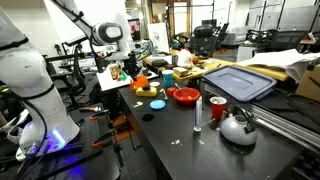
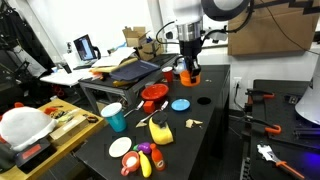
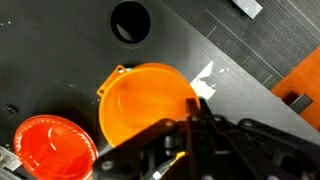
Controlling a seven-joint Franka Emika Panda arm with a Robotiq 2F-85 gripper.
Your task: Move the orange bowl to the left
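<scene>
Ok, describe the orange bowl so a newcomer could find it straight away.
Above the black table, look right under the robot's gripper. The orange bowl is there: small, round, bright orange, smaller than the red bowl beside it and deeper than the flat blue disc nearby.

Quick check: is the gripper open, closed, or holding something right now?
The gripper: closed, clamped on the rim of the orange bowl.
</scene>
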